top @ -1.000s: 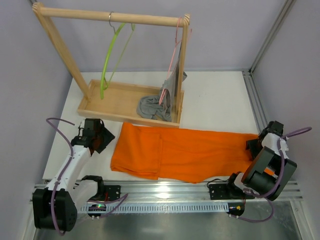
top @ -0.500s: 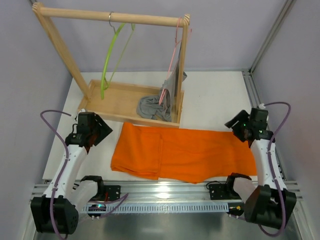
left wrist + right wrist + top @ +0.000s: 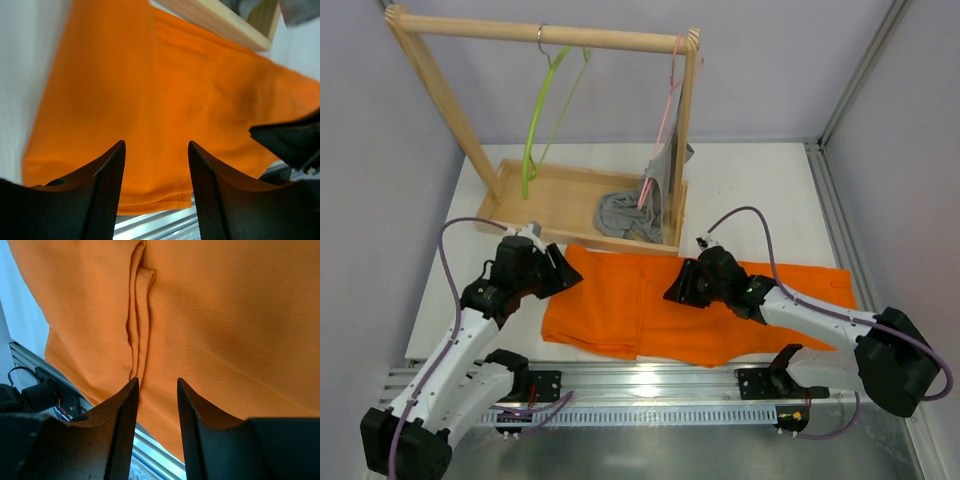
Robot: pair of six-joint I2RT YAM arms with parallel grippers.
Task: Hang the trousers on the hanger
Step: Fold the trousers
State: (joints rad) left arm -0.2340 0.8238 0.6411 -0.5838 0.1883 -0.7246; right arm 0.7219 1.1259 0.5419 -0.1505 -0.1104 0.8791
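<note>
- Your trousers point(image 3: 720, 310) lie flat on the table point(image 3: 750, 190), just in front of the rack's tray point(image 3: 560, 195).
- The hanger point(image 3: 528, 160) hangs near the rail's point(image 3: 620, 38) middle, and the second hanger point(image 3: 665, 118), carrying a small garment point(image 3: 620, 213), at its right.
- Your left gripper point(image 3: 570, 275) is over the trousers' left end, your right gripper point(image 3: 672, 292) over their middle.

- Top external: fixed, high behind the arm bases, facing down and forward; takes in the whole table point(image 3: 760, 190) and the wooden rack point(image 3: 470, 27).
- Left wrist: close, looking past the left gripper point(image 3: 156, 145) onto the trousers point(image 3: 150, 90).
- Right wrist: closer still, looking past the right gripper point(image 3: 157, 382) onto a seam, likely mid-garment.
- Shared: the trousers, in all three views.
</note>
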